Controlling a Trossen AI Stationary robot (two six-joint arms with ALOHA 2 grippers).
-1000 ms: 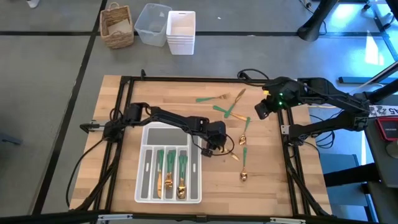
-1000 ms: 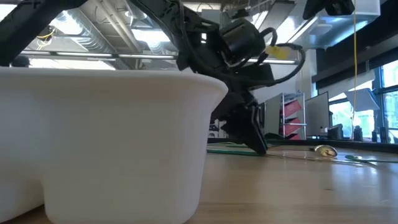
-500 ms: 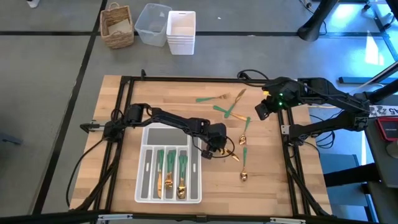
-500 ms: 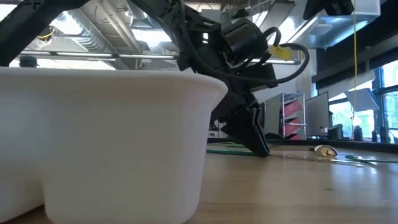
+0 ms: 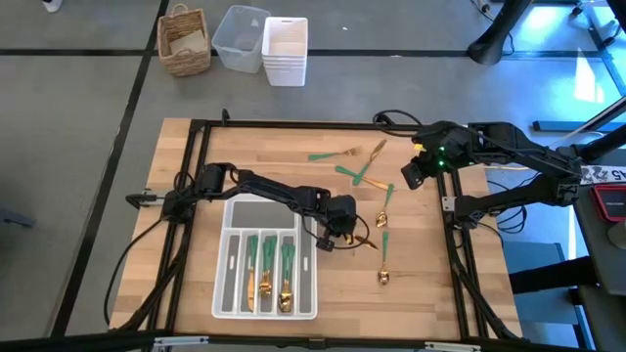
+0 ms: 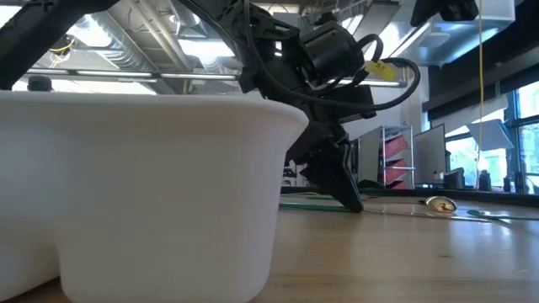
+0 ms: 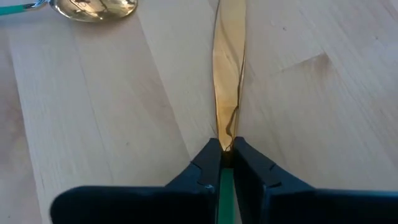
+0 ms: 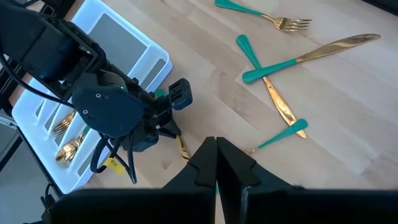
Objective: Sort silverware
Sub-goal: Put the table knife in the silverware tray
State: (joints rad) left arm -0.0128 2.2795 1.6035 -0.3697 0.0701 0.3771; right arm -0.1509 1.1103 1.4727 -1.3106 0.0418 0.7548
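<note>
Now the left hand is clenched on a gold knife lying on the desk just beside the white tray; next, lift it into a compartment. Right hand clenched, empty, hovering well away.

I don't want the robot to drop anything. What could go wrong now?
1. The left gripper pinches the knife with just its fingertips, where the green handle meets the gold blade. The long blade sticks out ahead, so it might swivel or slip when lifted.
2. The tray is close beside that gripper, so a drooping blade could catch on its wall.
3. A spoon lies near the blade's tip and could get nudged.
</note>
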